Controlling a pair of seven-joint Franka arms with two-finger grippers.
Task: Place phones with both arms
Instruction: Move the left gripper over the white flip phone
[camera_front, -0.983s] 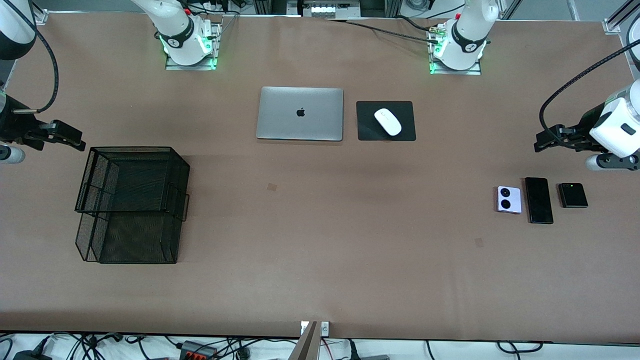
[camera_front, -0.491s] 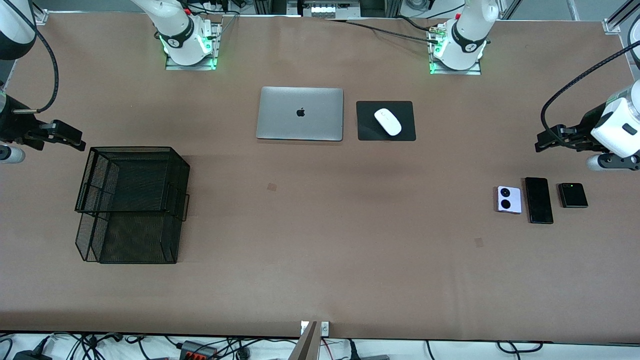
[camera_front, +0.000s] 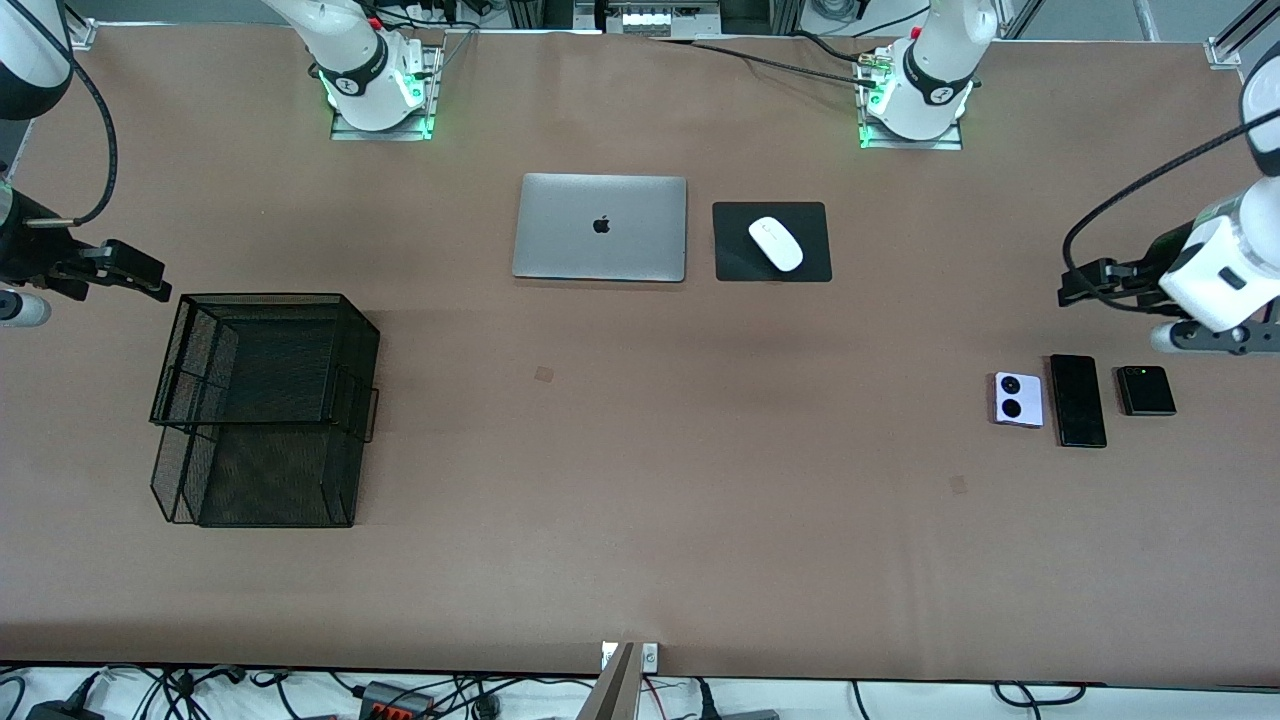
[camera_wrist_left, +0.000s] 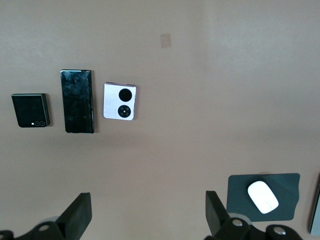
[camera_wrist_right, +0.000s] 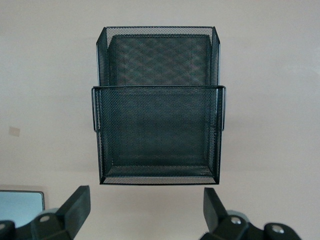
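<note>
The left pincer (camera_front: 1068, 290) hangs in the air over bare surface (camera_front: 640, 520) at the left arm's end, its fingers (camera_wrist_left: 80, 215) spread wide with nothing between them. Just nearer the front camera than the spot under it, three phones lie flat in a row, close together but apart: the lavender flip (camera_front: 1018, 399) (camera_wrist_left: 120, 101) toward the table's middle, the slab (camera_front: 1077, 400) (camera_wrist_left: 77, 101) between, and the black flip (camera_front: 1145, 390) (camera_wrist_left: 30, 110) almost under the left wrist. None is touched.

The right pincer (camera_front: 150, 278) hangs over the right arm's end, also spread and empty. The mesh tray (camera_front: 265, 405) (camera_wrist_right: 157, 105), seemingly two-tiered, sits close to the spot under it, nearer the camera.

Well away from both pincers, mid-table near the bases, lie the laptop (camera_front: 600, 227), shut, and beside it the mouse (camera_front: 776, 243) (camera_wrist_left: 263, 196) on its pad (camera_front: 735, 262).
</note>
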